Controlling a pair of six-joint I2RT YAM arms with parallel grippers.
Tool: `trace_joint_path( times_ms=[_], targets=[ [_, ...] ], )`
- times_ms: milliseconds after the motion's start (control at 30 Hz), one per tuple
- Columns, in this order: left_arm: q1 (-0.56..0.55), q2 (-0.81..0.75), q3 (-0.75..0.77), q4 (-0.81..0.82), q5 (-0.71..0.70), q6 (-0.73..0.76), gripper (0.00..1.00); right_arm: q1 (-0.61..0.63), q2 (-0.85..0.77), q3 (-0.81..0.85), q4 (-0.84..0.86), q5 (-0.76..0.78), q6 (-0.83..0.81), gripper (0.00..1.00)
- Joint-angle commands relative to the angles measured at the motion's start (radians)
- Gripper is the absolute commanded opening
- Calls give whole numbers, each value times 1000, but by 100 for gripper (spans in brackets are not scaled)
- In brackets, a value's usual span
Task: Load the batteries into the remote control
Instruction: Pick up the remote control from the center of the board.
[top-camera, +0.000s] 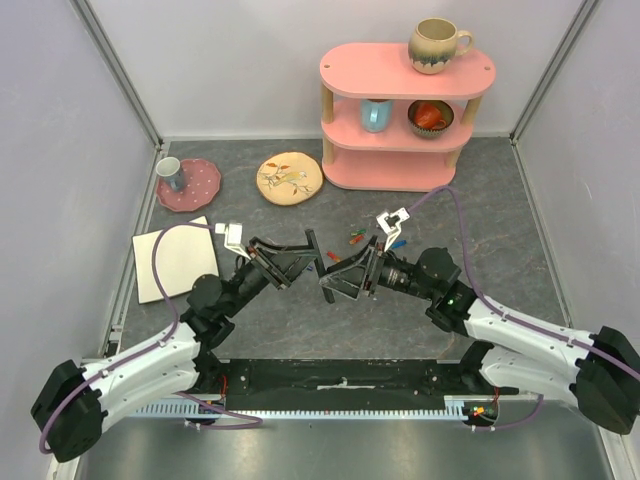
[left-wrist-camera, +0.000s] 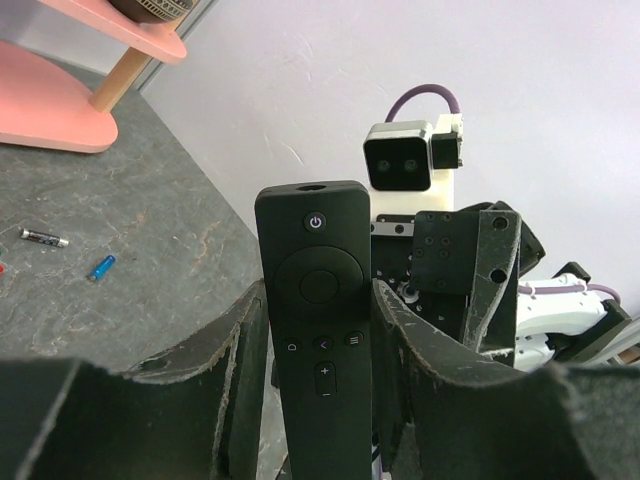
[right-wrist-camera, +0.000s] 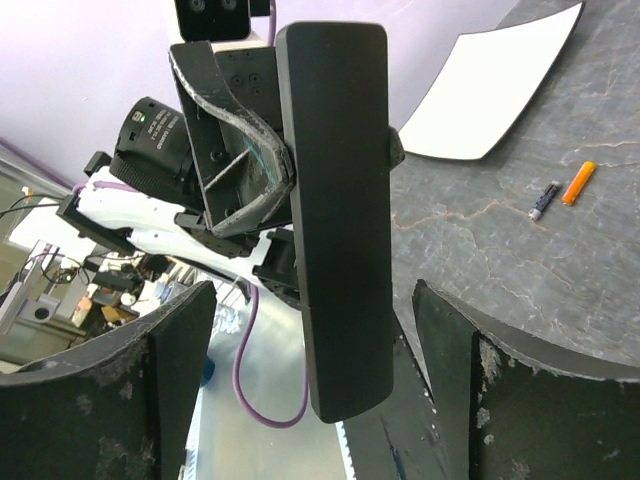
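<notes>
Remote control (left-wrist-camera: 318, 300) is off the tabletop (top-camera: 300, 320), pinched upright in the left pincer (left-wrist-camera: 320, 310), its plain back facing the spread right pincer (right-wrist-camera: 312, 290). Batteries (top-camera: 357, 238) lie loose at one o'clock beyond. I'd judge that none is loaded yet.

2 white arms (top-camera: 150, 365) with black joints, purple cables (left-wrist-camera: 425, 91), scuffed black gripper fingers (right-wrist-camera: 130, 390), white wrist cameras (left-wrist-camera: 400, 158)

Upright remote control (right-wrist-camera: 335, 200) between spread right hand (right-wrist-camera: 315, 345).
</notes>
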Motion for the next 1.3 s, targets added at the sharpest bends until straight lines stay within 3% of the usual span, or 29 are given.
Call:
trace_joint_path(
  times_ms=[0,267,600,700,733,800,833,1033,1200,1267],
  targets=[
    [8,11,38,96,19,-19,2,2,28,-8,105,-76,20,86],
    [11,26,61,136,49,-42,2,2,53,-44,139,-85,17,73],
    [23,12,49,100,74,-59,3,2,62,-46,208,-145,20,37],
    [41,-6,46,62,69,-67,48,2,19,-5,104,-157,-41,29],
    [49,-27,51,6,66,-73,74,4,5,15,-10,-153,-70,28],
    [75,-54,66,-83,53,-73,88,4,-39,81,-143,-113,-182,28],
    [84,-69,81,-128,48,-62,94,7,-49,112,-307,-91,-225,29],
    [110,-147,179,-447,11,14,99,47,-49,304,-757,171,-497,32],
    [97,-62,330,-750,-36,31,99,131,20,402,-905,461,-555,31],
    [68,-54,371,-792,-79,44,99,182,43,420,-936,577,-557,31]
  ],
)
